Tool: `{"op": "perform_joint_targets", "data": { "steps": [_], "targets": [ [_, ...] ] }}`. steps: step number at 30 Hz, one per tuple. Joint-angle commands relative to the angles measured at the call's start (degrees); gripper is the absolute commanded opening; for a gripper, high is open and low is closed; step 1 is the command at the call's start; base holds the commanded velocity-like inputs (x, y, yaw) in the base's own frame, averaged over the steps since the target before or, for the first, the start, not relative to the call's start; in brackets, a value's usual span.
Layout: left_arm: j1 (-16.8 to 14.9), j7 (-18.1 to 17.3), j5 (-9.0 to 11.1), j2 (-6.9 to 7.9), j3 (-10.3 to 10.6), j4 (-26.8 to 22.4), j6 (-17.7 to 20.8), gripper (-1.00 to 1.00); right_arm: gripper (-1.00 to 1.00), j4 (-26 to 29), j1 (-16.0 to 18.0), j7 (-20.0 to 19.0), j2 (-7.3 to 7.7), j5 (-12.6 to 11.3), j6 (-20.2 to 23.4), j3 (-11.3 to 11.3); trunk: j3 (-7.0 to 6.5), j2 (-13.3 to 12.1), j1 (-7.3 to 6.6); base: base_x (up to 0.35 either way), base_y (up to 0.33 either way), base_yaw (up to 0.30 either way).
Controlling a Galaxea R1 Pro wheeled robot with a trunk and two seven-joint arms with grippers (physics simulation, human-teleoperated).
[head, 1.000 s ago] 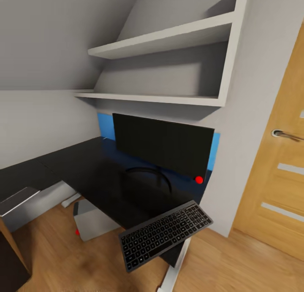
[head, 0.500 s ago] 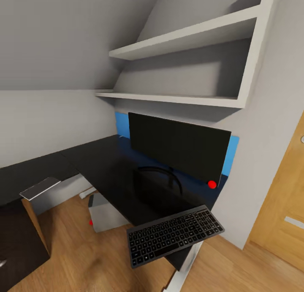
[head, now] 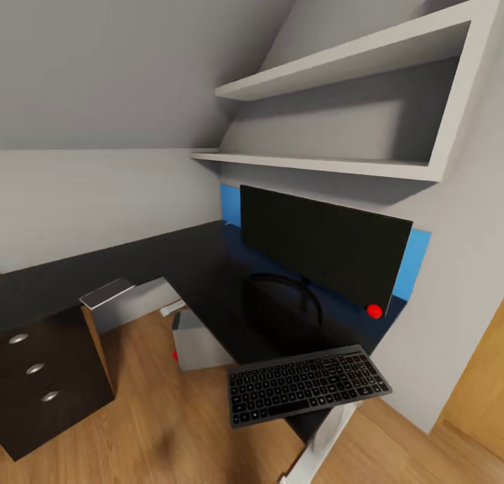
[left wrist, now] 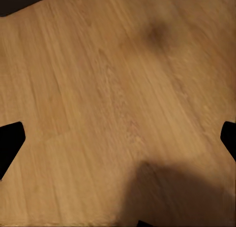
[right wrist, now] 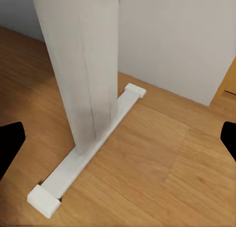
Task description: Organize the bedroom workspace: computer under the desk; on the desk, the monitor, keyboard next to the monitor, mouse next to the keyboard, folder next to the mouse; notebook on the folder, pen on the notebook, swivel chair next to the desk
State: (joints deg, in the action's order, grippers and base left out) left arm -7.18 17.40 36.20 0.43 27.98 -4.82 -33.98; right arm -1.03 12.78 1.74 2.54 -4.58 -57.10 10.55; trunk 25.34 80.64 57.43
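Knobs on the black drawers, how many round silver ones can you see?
3. They sit in a column on the drawer unit at the desk's left end: top knob, middle knob, bottom knob. More could be outside the picture.

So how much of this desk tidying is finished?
Partly done, it seems. The monitor stands on the desk, the computer sits under it, and the keyboard lies before the monitor, overhanging the front edge. Both claws look open and empty. Mouse, folder, notebook, pen and chair remain.
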Motion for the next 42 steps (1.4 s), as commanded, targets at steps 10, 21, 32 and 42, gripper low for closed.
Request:
{"op": "perform_joint_targets", "data": {
  "steps": [10, 21, 32, 42],
  "targets": [
    [0.0, 0.5, 0.0, 0.01, 0.5, 0.0, 0.0, 1.00, 1.00, -0.1, 0.1, -0.1, -0.07, -0.4, -0.2, -0.4, 0.06, 0.0, -0.02, -0.197, -0.266, 0.282],
    [0.0, 0.5, -0.2, -0.24, 0.6, 0.0, 3.0, 1.00, 1.00, -0.1, 0.1, -0.2, -0.16, -0.3, 0.4, -0.5, 0.19, 0.0, -0.02, -0.144, -0.300, 0.282],
    [0.0, 0.5, -0.2, -0.26, 0.5, 0.0, 3.1, 1.00, 1.00, -0.1, 0.1, -0.1, -0.17, 3.4, 2.7, -0.5, 0.53, 0.0, -0.02, -0.196, -0.258, 0.280],
    [0.0, 0.5, -0.2, -0.26, 0.5, 0.0, 3.0, 1.00, 1.00, -0.1, 0.1, -0.1, -0.04, 3.7, 3.1, -0.4, 0.86, 0.0, -0.02, -0.291, -0.155, 0.230]
  ]
}}
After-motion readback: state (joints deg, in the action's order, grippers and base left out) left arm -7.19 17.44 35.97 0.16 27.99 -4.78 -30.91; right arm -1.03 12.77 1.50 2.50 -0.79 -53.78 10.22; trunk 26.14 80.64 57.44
